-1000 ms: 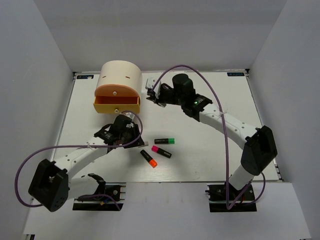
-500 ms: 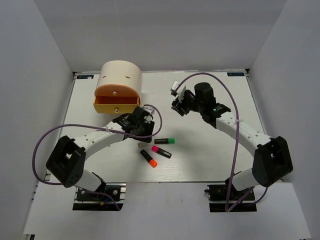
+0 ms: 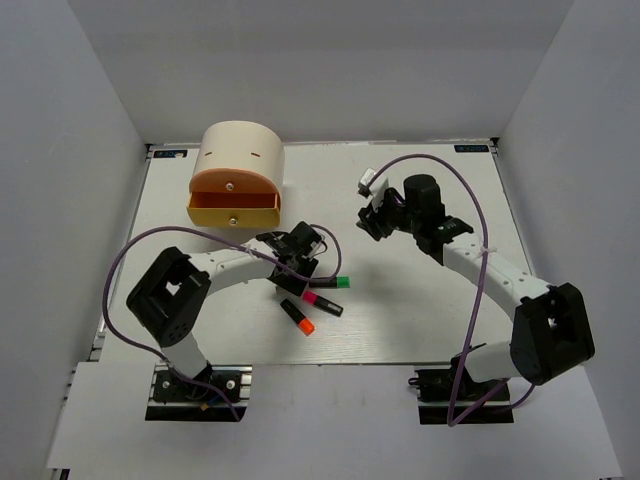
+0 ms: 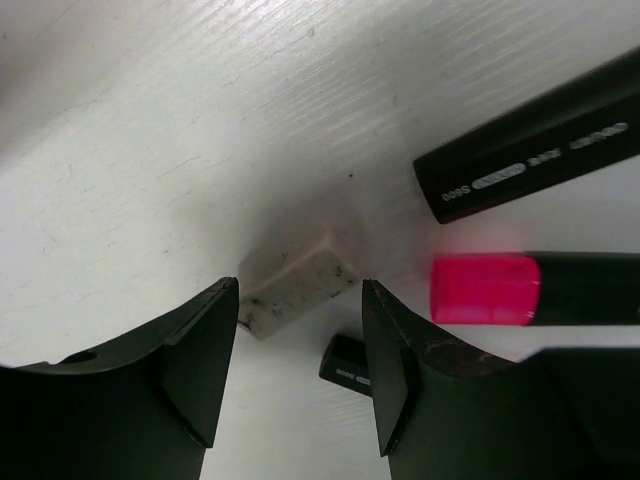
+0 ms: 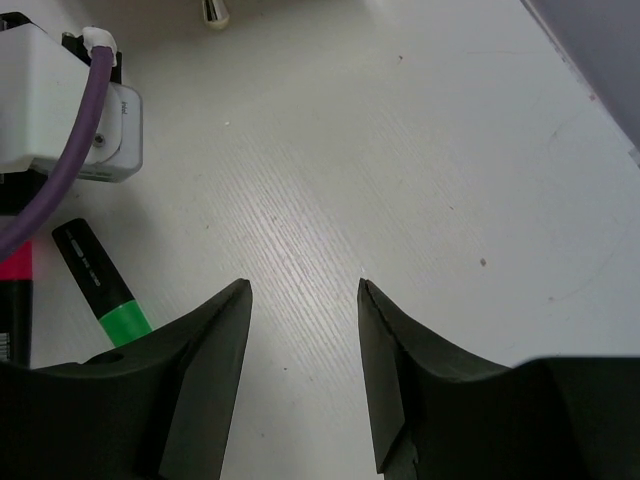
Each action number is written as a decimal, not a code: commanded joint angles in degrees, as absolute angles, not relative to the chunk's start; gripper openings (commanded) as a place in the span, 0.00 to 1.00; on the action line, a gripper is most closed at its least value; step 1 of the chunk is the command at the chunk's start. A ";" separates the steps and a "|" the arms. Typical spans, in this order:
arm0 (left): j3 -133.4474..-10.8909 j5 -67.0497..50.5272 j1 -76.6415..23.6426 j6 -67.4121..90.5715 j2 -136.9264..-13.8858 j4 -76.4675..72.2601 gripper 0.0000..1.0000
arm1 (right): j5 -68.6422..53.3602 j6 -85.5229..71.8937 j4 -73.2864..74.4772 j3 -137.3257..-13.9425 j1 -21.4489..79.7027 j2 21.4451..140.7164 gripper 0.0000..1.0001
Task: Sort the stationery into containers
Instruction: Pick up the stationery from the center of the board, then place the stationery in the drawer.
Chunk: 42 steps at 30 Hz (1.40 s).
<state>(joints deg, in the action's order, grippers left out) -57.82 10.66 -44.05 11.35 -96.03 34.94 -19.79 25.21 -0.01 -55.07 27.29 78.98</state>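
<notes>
A beige speckled eraser (image 4: 298, 283) lies on the white table, just past and between the tips of my open left gripper (image 4: 300, 292). The pink-capped highlighter (image 4: 487, 289) lies right of it, the green one's black body (image 4: 540, 140) beyond, and the orange one's black end (image 4: 345, 362) below. From above, my left gripper (image 3: 300, 262) hovers by the green (image 3: 330, 282), pink (image 3: 322, 303) and orange (image 3: 298, 316) highlighters. My right gripper (image 3: 372, 218) is open and empty over bare table (image 5: 303, 285). The cream drum (image 3: 238, 152) stands at the back left.
The drum's yellow lower drawer (image 3: 232, 211) stands pulled out under the orange one (image 3: 232, 185). The right wrist view shows the green highlighter (image 5: 100, 285) and the left arm's white camera block (image 5: 70, 110) at its left. White walls enclose the table.
My left gripper has turned and come down by the highlighters. My right gripper has moved right and away from the drum.
</notes>
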 commanded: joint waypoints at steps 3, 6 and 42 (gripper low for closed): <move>-59.41 13.18 -44.56 9.05 -98.08 34.19 0.63 | -21.36 23.64 -1.50 -53.70 26.37 76.38 0.53; -58.89 13.18 -44.56 8.53 -98.61 32.79 0.60 | -21.80 23.55 -1.58 -53.26 25.84 76.11 0.53; -53.79 42.62 -33.05 66.88 -61.44 12.30 0.05 | -22.24 24.17 -3.34 -45.00 24.87 72.86 0.56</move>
